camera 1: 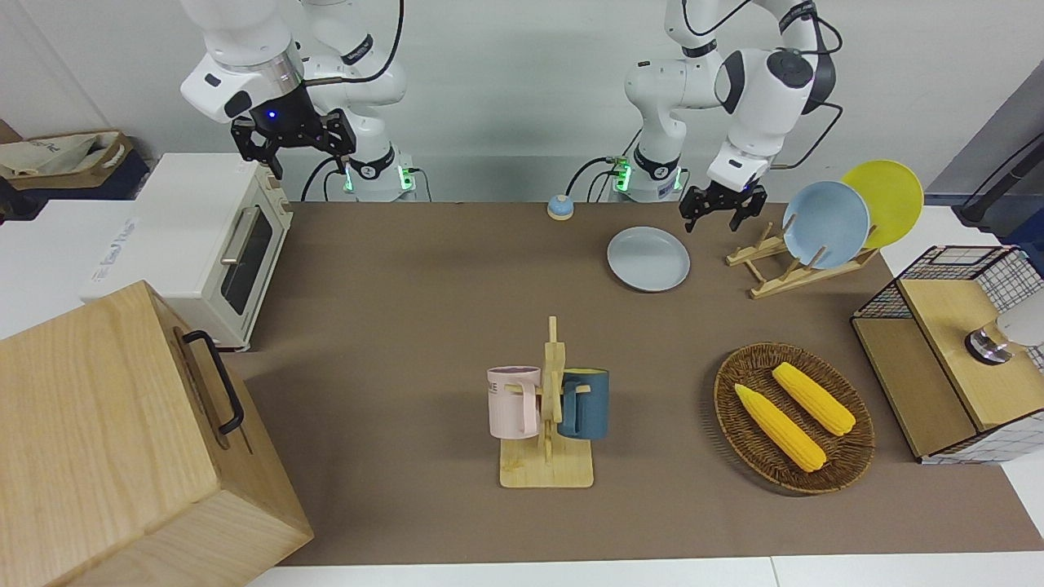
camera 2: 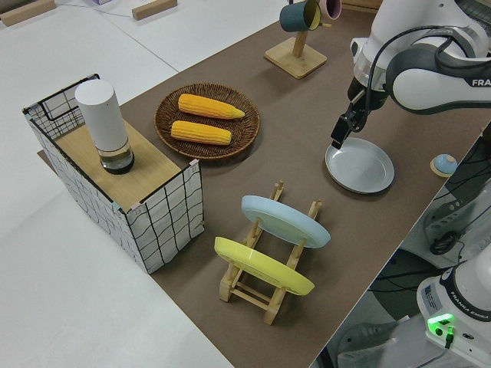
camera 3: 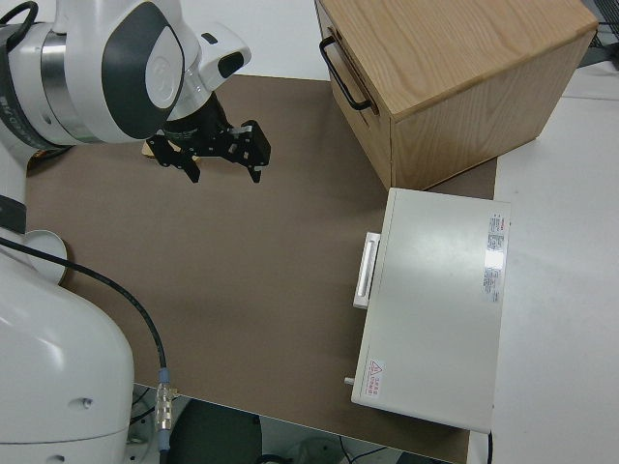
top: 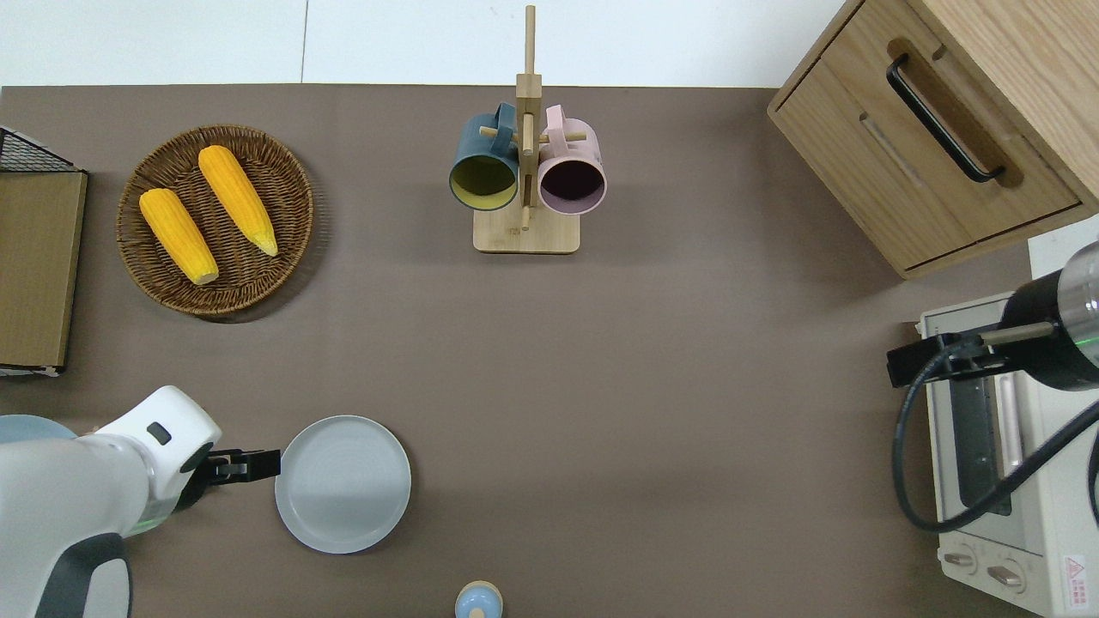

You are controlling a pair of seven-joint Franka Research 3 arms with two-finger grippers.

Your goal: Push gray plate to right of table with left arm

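The left pincer [top: 258, 464] sits just beside the plate [top: 343, 483], between it and the plate rack [camera 1: 787, 265].

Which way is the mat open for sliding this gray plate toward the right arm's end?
Bare mat runs from the gray plate to the toaster oven, bordered by the mug rack farther out and the small bell nearer the robots. It is crowded toward the left arm's end: left gripper, dish rack, corn basket.

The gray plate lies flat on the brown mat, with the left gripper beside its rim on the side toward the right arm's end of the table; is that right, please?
Not quite. The gray plate does lie flat on the brown mat, but the left gripper is beside its rim on the side toward the left arm's end of the table. The overhead view shows this.
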